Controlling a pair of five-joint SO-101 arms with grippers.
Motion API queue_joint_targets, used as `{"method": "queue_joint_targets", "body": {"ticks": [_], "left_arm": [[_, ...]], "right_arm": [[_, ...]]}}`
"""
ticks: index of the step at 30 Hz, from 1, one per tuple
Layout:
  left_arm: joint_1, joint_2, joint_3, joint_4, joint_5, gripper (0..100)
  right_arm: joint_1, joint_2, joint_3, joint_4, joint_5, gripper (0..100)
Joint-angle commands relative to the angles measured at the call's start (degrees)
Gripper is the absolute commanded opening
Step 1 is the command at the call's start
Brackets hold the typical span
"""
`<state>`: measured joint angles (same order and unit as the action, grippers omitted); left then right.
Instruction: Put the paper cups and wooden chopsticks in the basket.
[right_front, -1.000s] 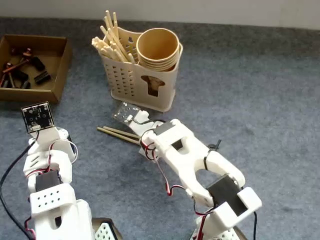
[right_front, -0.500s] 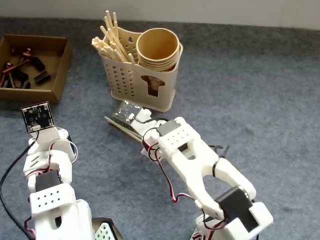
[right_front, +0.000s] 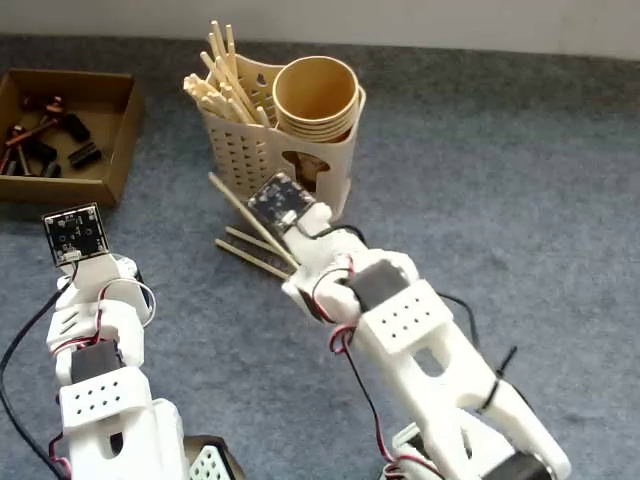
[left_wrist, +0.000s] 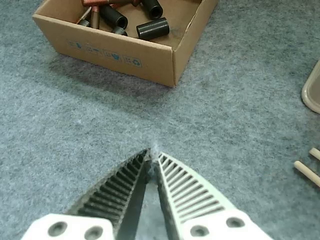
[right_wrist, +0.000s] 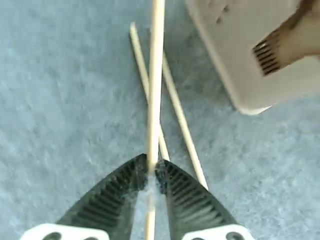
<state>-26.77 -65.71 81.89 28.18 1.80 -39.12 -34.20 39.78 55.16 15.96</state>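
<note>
Up it comes: the right fingers have swung toward the basket, clamped on one chopstick now raised off the worktop just beside the basket's front. Two more chopsticks lie below it, and the paper cups sit stacked in the basket. The left fingers are pressed together near the cardboard box.

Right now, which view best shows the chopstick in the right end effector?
Right wrist view: the chopstick runs straight out of the right end effector, shut on it. High view shows its free end by the basket, grip hidden. Left wrist view: stick ends, unclear whose.
</note>
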Motion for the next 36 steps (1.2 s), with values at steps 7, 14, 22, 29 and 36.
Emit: {"method": "queue_joint_targets", "body": {"ticks": [7,14,22,29,36], "left_arm": [[0.75,-0.84,-0.22,-1.14,0.18,1],[0.75,-0.84,-0.22,-1.14,0.18,1],[0.75,-0.84,-0.22,-1.14,0.18,1],[0.66,-0.84,-0.22,-1.14,0.18,1],[0.66,-0.84,-0.22,-1.14,0.18,1]], "right_arm": [[-0.04,-11.65,-0.04,-7.16,-10.46,0.6],[-0.13,-12.09,-0.31,-12.0,-10.9,0.6],[-0.13,-11.65,-0.04,-31.96,-10.73,0.6],[-0.13,-11.47,0.04,-46.37,-10.73,0.6],[0.13,-9.89,-0.13,-57.27,-10.73,0.6]]}}
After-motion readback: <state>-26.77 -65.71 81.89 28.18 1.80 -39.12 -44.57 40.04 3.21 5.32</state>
